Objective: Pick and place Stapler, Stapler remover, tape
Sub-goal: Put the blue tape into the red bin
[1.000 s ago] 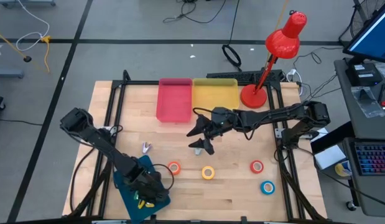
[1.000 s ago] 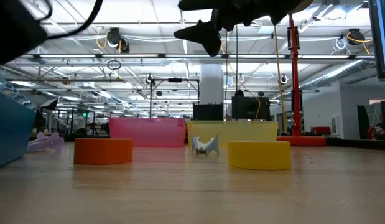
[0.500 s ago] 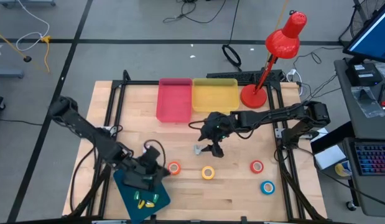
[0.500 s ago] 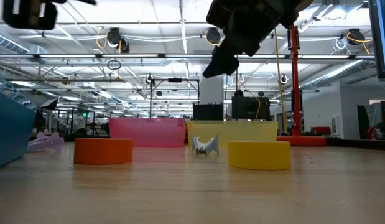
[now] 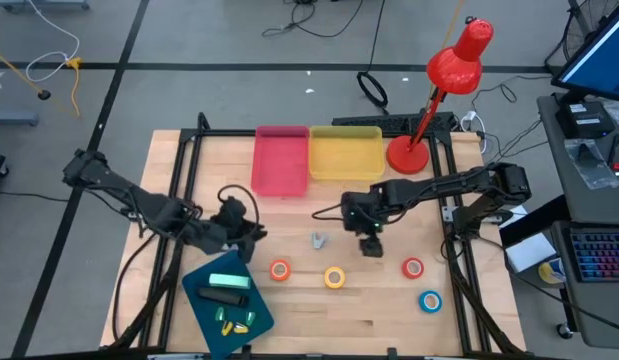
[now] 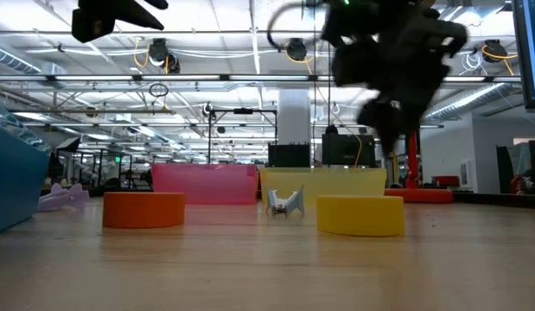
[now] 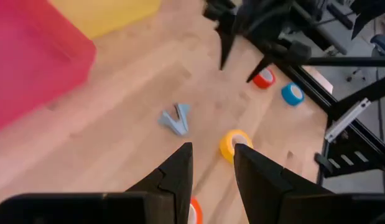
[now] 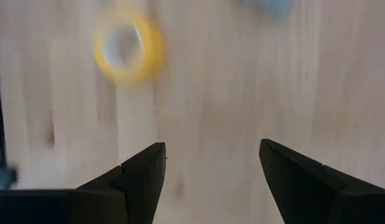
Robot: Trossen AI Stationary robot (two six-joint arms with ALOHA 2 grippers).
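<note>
Hangs over bare wood as the right gripper [image 5: 370, 246], jaws spread wide and empty, likely lining up a tape pick: yellow roll [image 5: 334, 277] near on one side, red roll [image 5: 413, 267] on the other. Sits clear of the blue tray [image 5: 204, 295] as the left gripper [image 5: 251, 232], jaws narrowly parted, holding nothing, the grey staple remover [image 5: 318, 240] just ahead

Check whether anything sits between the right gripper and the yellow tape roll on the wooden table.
Nothing visible does. The right gripper hangs open above bare wood, and the yellow ring-shaped tape roll lies a short way off on the wooden table. The small grey metal staple remover lies off to the side of that path.
</note>
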